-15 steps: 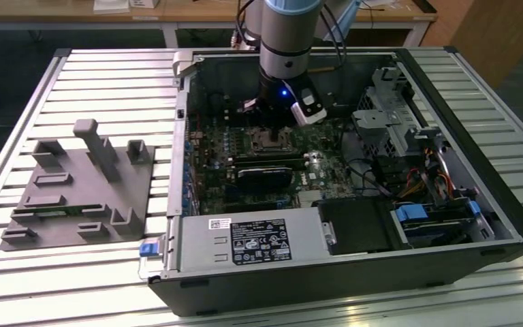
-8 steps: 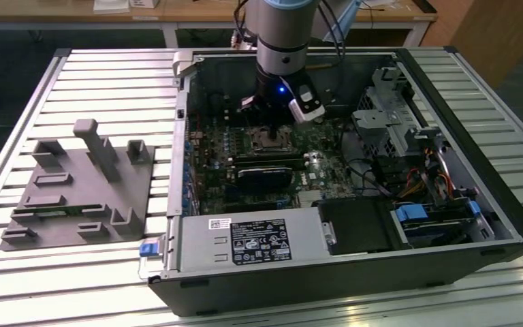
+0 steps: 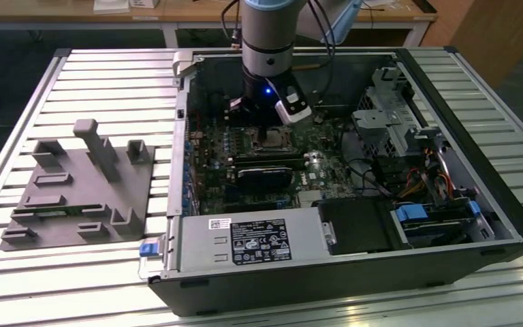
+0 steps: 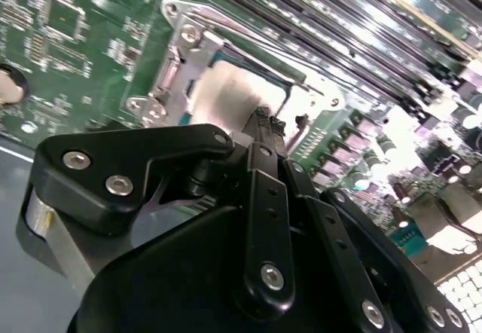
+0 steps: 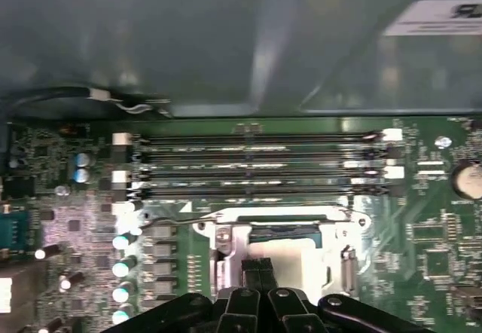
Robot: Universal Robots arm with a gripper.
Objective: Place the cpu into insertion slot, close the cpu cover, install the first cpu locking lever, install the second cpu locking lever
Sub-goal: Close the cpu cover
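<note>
As the clenched, empty black gripper [image 4: 263, 119] is hovering, the pale square cpu [image 4: 226, 96] is lying in the silver-rimmed insertion slot [image 3: 271, 139], at its 6 o'clock in the exterior view; the shiny cpu cover [image 4: 179, 62] is looking shut, 2 lever steps unclear.

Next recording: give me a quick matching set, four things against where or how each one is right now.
1 cpu
2 memory slots
3 grey holder
4 gripper

A on the table, outside the case
B shut, tips over the cpu
C long black parallel rows
D pale silver-grey square face

Pairs: 1-D, 2-C, 3-A, 4-B
</note>
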